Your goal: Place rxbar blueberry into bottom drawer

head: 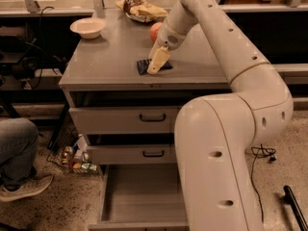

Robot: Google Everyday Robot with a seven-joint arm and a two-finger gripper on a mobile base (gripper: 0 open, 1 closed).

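Note:
The rxbar blueberry [143, 65] is a dark navy bar lying flat on the grey cabinet top [106, 61], near its front edge. My gripper [157, 65] points down onto the bar's right part and covers its middle. The bottom drawer [139, 196] is pulled out open below, a plain grey box with nothing in it, partly hidden on the right by my arm.
A white bowl [87, 27] sits at the back left of the top. A yellow-and-brown chip bag [142, 8] and an apple [155, 31] are at the back. Two upper drawers with black handles [152, 118] are shut. A person's leg [17, 150] is at left. Cans [74, 159] lie in a wire basket.

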